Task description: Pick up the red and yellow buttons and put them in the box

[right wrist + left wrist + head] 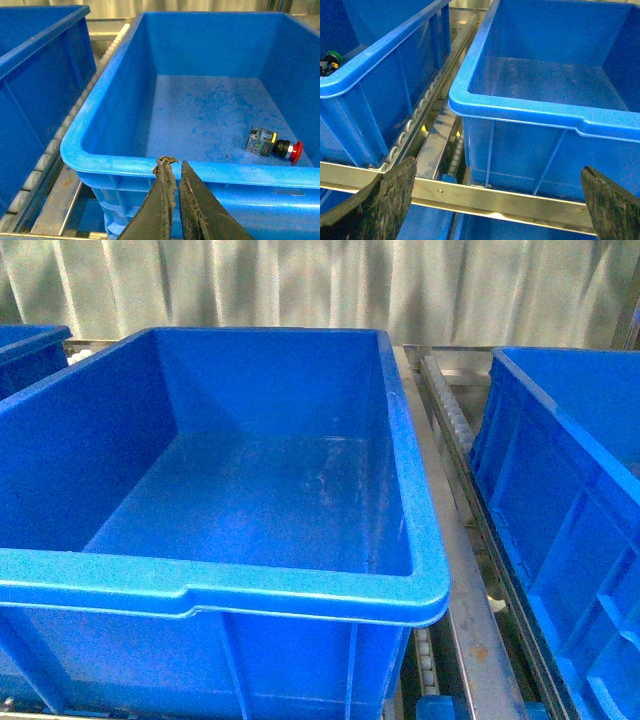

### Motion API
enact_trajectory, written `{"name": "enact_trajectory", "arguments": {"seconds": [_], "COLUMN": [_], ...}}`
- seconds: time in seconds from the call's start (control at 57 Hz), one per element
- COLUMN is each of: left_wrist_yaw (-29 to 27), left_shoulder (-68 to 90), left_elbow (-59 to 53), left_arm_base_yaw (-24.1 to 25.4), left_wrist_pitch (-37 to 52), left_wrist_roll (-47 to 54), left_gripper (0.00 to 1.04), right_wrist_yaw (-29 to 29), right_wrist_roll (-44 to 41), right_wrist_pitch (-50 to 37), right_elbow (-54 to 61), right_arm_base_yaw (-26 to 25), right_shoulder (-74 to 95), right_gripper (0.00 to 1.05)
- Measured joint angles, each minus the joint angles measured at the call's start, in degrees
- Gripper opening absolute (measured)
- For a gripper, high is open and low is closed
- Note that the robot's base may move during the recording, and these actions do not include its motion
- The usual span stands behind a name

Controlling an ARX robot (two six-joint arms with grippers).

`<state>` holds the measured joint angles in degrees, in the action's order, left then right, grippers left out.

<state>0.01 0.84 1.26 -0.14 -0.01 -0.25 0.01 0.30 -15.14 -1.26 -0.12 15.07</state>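
Roller rack [422, 107]; red button [276, 144] lies in bin [115, 85].

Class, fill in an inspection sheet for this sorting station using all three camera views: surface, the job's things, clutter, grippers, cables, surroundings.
Surface: metal roller conveyor rails carrying the bins.
Job's things: middle blue bin empty in the front view; right blue bin holds one red button lying on its side on the floor; no yellow button seen.
Clutter: green-capped button in the left blue bin.
Grippers: left gripper open and empty, jaws wide apart; right gripper jaws nearly closed, holding nothing, over the right bin's rim.
Cables: nothing seen.
Surroundings: pale curtain behind the bins.
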Motion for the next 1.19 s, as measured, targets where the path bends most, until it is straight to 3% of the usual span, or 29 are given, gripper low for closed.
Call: {"name": "enact_trajectory", "arguments": {"seconds": [0.333, 0.439, 0.807, 1.193], "left_wrist_yaw": [0.0, 0.0, 0.0, 0.0], "left_shoulder": [0.0, 0.0, 0.0, 0.0], "left_elbow": [0.0, 0.0, 0.0, 0.0], "left_arm_base_yaw": [0.0, 0.0, 0.0, 0.0], "left_wrist_pitch": [0.0, 0.0, 0.0, 0.0], "left_wrist_roll": [0.0, 0.0, 0.0, 0.0], "left_gripper": [0.97, 0.97, 0.97, 0.97], "right_wrist_yaw": [0.0, 0.0, 0.0, 0.0], "right_wrist_roll": [0.0, 0.0, -0.1, -0.1], "right_wrist_pitch": [4.9, 14.5, 15.0, 15.0], "right_elbow": [0.0, 0.0, 0.0, 0.0], "right_arm_base_yaw": [0.0, 0.0, 0.1, 0.1], "right_shoulder": [-5.0, -13.0, -14.8, -14.8], "right_gripper": [0.04, 0.04, 0.04, 0.69]}}
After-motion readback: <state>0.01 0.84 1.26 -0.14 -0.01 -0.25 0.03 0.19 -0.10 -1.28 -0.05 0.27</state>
